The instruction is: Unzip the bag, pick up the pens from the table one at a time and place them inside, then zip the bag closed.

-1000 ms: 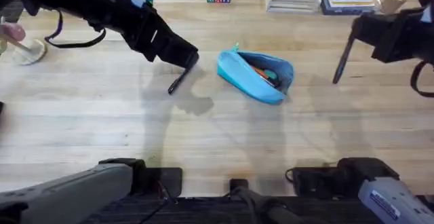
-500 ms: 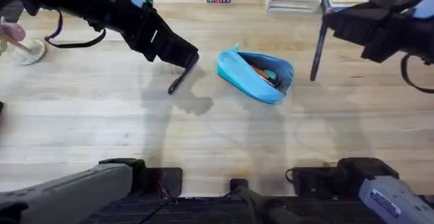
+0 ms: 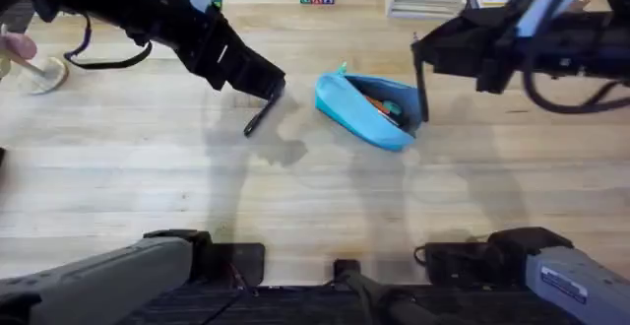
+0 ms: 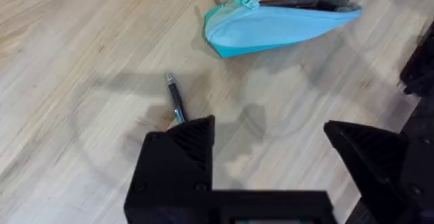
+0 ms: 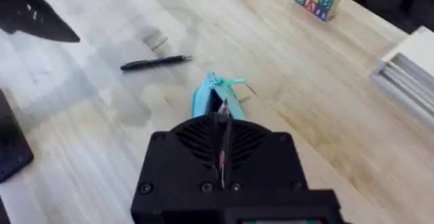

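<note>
Overhead downward; both wrist cameras near bag (image 3: pixel 370 108)

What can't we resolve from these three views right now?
- Bag contents: in the overhead view, orange and dark shapes show through the opening; items and count too small to tell.
- Right gripper: a pen hangs from it in the overhead view; in the right wrist view its own housing hides the bag's rear end.
- Pen on the table: in the left wrist view, one end is hidden behind a finger of the open left gripper.
</note>
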Robot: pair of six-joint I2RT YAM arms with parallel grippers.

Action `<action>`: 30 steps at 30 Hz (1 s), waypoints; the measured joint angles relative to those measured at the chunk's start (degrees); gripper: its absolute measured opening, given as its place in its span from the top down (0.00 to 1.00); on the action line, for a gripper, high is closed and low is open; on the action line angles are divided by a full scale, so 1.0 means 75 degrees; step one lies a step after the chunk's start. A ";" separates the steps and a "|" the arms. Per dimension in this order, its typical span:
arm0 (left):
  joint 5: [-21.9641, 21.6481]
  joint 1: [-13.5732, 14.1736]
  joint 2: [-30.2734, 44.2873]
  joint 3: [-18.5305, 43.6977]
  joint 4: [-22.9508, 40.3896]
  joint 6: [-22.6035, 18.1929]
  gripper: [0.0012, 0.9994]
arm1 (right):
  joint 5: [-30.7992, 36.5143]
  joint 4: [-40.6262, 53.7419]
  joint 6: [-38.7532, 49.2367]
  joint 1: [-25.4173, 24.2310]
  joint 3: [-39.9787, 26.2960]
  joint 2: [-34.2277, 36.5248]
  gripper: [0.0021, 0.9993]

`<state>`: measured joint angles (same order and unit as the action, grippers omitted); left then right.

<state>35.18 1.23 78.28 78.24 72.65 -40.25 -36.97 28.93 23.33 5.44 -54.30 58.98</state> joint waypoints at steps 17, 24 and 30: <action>-0.0067 0.0000 0.0000 0.0000 -0.0001 0.0000 0.01 | 0.0003 -0.0927 0.0466 0.0424 0.0000 0.1920 0.97; -0.0065 0.0000 0.0000 0.0000 -0.0001 0.0000 0.01 | 0.0003 -0.0879 0.0842 0.0424 0.0000 0.2457 0.97; -0.0064 0.0000 0.0000 0.0000 0.0001 0.0000 0.01 | 0.0003 -0.0411 0.1171 0.0424 0.0000 0.2700 0.97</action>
<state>34.69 1.23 78.28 78.24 72.66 -40.25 -36.95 25.85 32.12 8.62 -54.30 79.24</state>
